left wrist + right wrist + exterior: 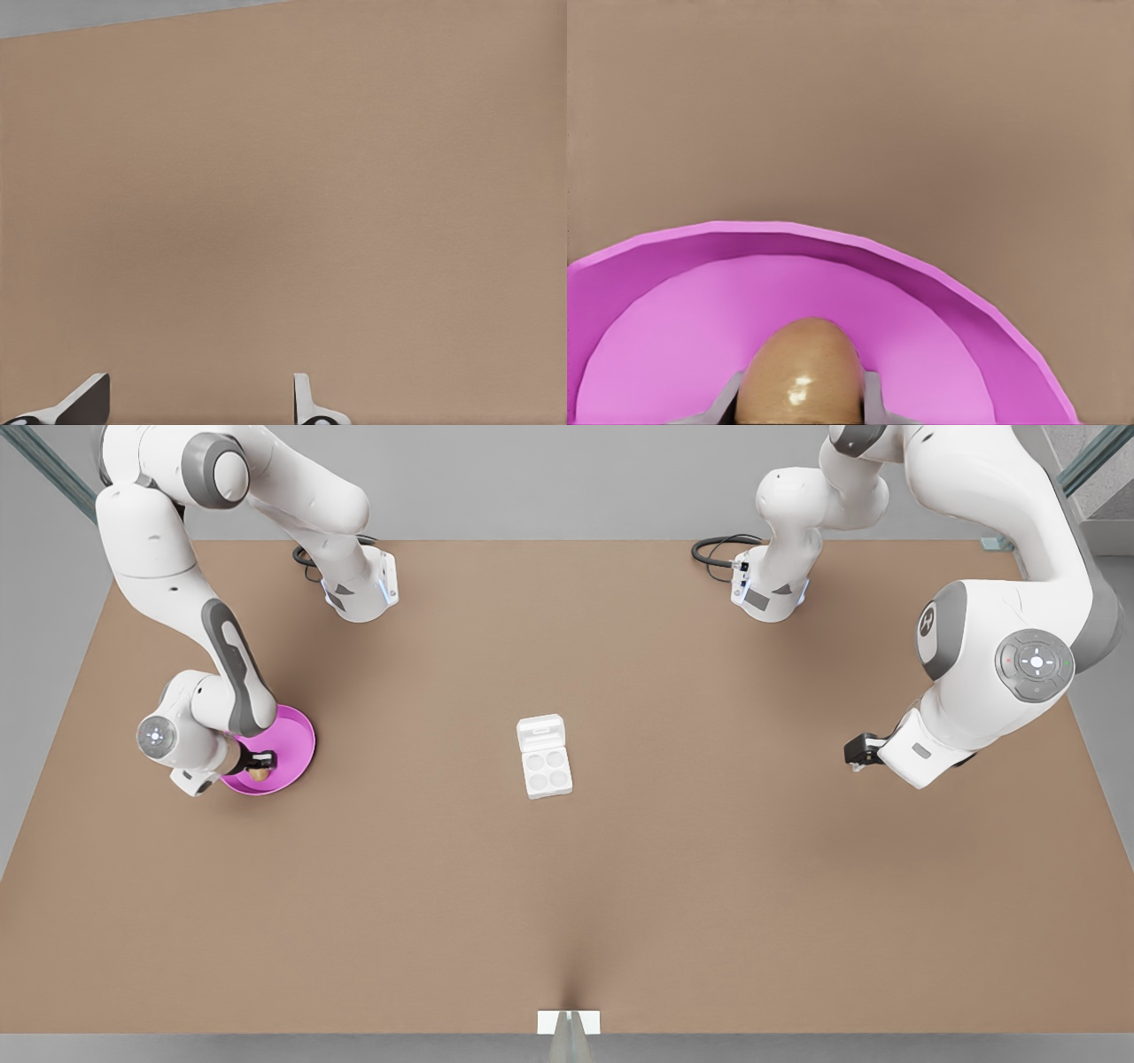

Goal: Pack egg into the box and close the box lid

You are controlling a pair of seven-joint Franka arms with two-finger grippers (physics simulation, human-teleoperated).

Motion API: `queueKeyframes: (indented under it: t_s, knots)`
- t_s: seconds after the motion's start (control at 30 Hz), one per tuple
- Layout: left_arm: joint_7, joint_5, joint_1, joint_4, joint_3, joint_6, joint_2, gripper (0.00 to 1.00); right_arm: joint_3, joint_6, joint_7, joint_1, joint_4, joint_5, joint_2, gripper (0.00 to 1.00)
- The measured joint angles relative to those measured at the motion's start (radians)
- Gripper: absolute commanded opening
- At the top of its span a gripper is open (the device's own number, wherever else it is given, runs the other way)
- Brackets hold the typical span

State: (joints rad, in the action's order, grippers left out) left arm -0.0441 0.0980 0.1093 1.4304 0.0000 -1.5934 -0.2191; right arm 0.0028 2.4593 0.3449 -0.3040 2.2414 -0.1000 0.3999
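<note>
1. Pink plate [297, 735], at the front view's left: holds the egg [258, 774].
2. Right gripper [260, 763]: lowered into the plate, fingers [728, 396] pressed against the egg's two sides.
3. Box [547, 771], table [567, 886] centre: four cups vacant; box lid [541, 732] lying open flat.
4. Left gripper [856, 751]: waits at the front view's right, well apart from the box, fingers spread.

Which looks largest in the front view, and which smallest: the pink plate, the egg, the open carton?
1. Pink plate, though the arm covers part of it.
2. Box with its box lid open; close to the plate in size.
3. Egg, by far the smallest, at the right tool.
</note>
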Motion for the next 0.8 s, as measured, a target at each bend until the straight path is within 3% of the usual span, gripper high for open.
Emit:
queueKeyframes:
  t_s: [0.33,0.53,0.8]
  knots:
    - [0.000,0.000,0.000,0.000,0.000,-0.001,-0.001,1.00,0.006,-0.017,0.044,0.009,0.004,0.012,-0.049,0.56]
    - [0.000,0.000,0.000,0.000,0.000,-0.001,-0.001,1.00,0.156,-0.088,0.046,0.038,-0.088,0.066,-0.076,0.56]
    - [-0.001,0.000,0.001,0.000,0.000,0.000,-0.001,1.00,0.180,-0.133,-0.040,0.360,-0.196,0.260,-0.022,0.56]
